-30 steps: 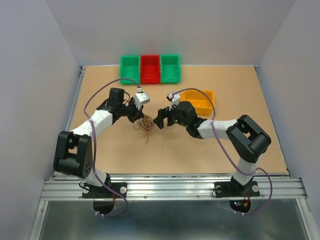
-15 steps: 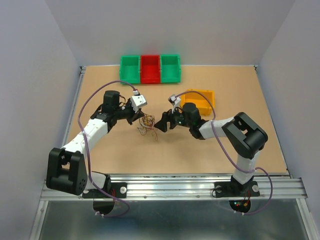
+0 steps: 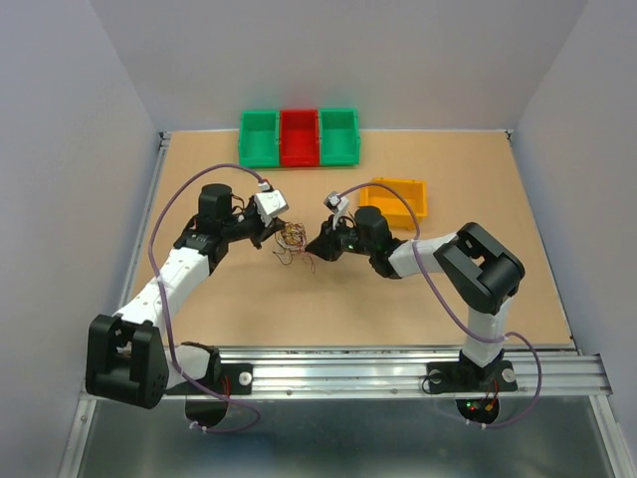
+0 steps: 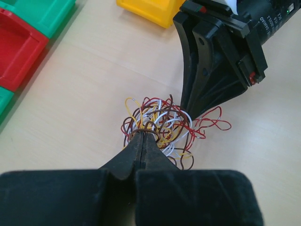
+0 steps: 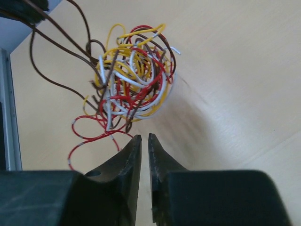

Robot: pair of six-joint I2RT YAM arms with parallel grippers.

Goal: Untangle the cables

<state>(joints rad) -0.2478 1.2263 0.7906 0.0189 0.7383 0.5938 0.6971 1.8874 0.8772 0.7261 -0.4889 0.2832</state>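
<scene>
Closing in since a second ago, left gripper [image 4: 142, 135] pinching your one cables [image 4: 161, 123] bundle, right gripper [image 5: 142, 137] fingers nearly touching, four bins [image 3: 299, 139].

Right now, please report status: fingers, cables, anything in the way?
Left fingers shut on cables. Right fingers almost together at bundle's edge, grip unclear. Cables one tangled bundle. Yellow bin apart, beyond right arm.
</scene>
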